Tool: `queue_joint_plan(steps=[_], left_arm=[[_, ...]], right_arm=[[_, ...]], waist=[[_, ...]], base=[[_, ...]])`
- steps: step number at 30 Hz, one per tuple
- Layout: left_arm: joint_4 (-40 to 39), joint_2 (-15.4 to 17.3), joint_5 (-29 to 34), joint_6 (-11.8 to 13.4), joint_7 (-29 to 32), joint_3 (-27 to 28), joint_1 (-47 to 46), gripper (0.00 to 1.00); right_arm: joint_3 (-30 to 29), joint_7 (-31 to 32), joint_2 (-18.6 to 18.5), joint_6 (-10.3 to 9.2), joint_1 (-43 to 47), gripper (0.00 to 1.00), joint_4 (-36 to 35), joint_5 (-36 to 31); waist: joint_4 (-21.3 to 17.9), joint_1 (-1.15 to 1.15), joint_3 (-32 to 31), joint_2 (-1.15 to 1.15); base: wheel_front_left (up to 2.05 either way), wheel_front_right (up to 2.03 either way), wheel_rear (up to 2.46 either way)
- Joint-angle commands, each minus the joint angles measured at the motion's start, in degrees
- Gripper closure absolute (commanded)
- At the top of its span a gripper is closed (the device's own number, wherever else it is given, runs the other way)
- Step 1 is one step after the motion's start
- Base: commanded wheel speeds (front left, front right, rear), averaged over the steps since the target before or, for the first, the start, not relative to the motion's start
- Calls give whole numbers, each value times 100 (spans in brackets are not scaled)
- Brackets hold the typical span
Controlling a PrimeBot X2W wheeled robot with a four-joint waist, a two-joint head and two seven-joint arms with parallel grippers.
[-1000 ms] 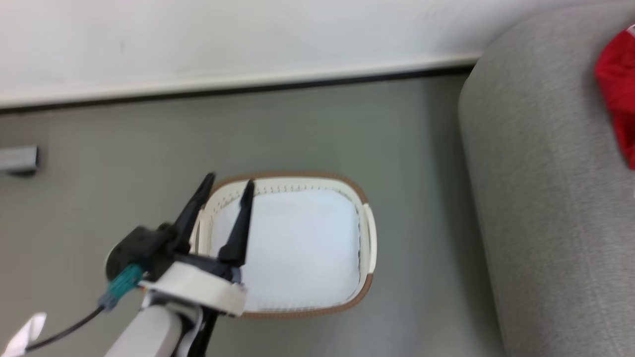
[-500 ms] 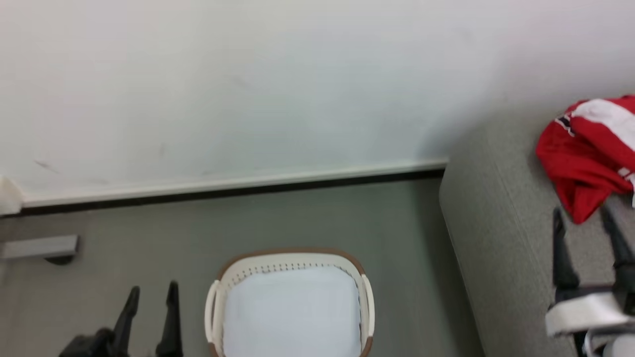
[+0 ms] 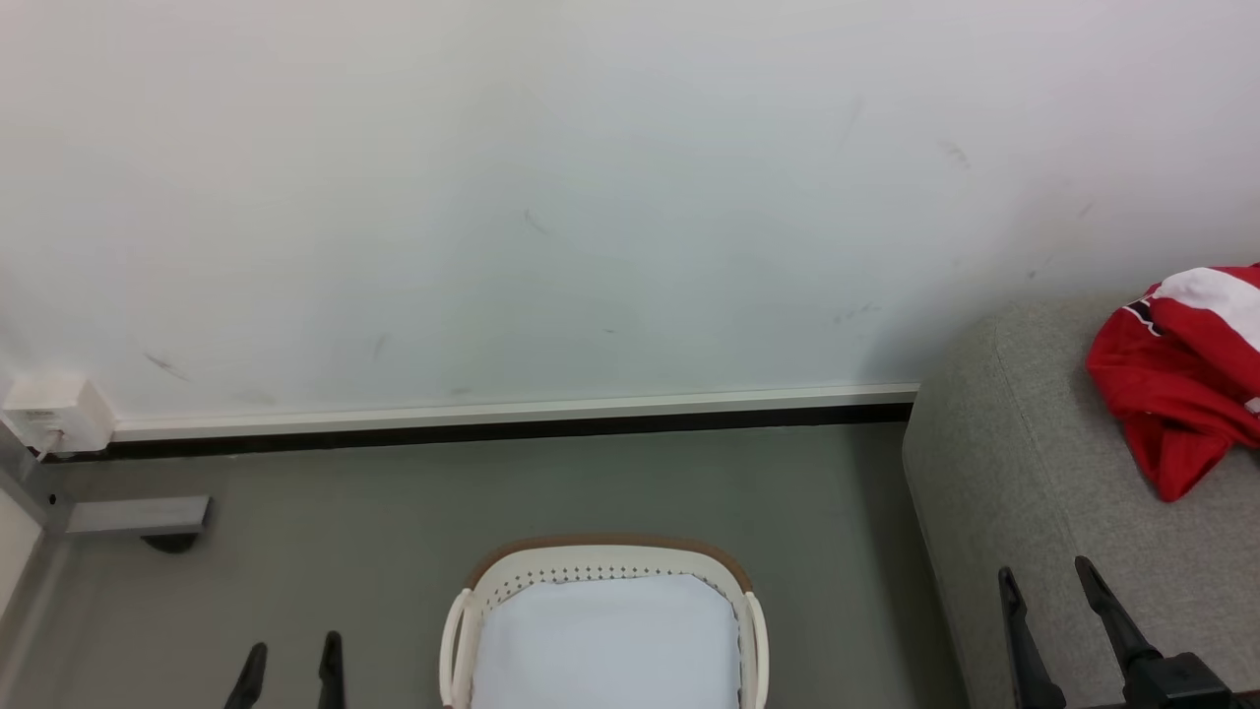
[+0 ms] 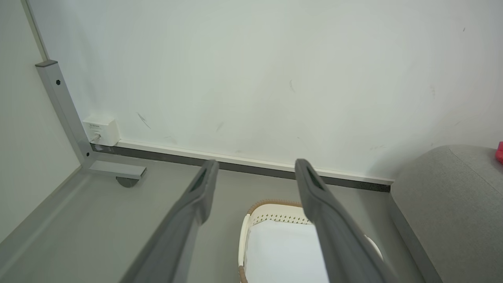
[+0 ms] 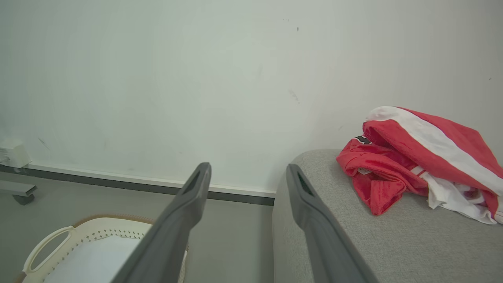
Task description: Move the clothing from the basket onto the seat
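Left gripper (image 3: pixel 294 645): two long dark fingers spread wide with nothing between them, pointing up the head view over bare floor, just left of the basket and clear of it.
Right gripper (image 3: pixel 1043 568): the same dark tapered fingers, also spread wide and holding nothing; I hold them over the front part of the sofa, well short of the jersey.
Clothing: red sports jersey (image 3: pixel 1171 394) of smooth, slightly glossy fabric with a broad white stripe and dark trim, lying crumpled in soft folds on the sofa's top near the wall.
Seat: large light-grey sofa (image 3: pixel 1034 473) in coarse woven upholstery, with a rounded corner and a seam running back along its top.
Basket: oval cream-white plastic laundry basket (image 3: pixel 605 545) with rows of small perforations, loop side handles and a brown woven-look rim, standing on the floor between my two grippers.
Lining: plain white cloth (image 3: pixel 605 640), flat and smooth inside the basket.
Surroundings: matt grey floor (image 3: pixel 394 492), scuffed white wall (image 3: pixel 591 197) with a pale skirting board, a white wall box (image 3: pixel 54 412) and a grey metal foot (image 3: pixel 138 514) at the far left.
Change: a second ago my left gripper stood over the basket's left rim; now floor shows between them. My head camera has tilted up, taking in more wall and less basket. The jersey keeps the same heap on the sofa.
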Motion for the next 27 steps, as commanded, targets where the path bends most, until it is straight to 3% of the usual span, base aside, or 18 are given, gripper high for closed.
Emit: queue_joint_plan(steps=[1,27], left_arm=[[40,-43,126,-63,-2,79,-1,0],[184,-262,359,-326,-2,276,-48,0]], right_arm=[[3,5,-17,-15,-20,0,37,73],[133,5,-17,-15,-217,0,684,335]], waist=[[2,2,-7,0],[97,2,5,0]], base=[[0,0,0],[0,0,0]])
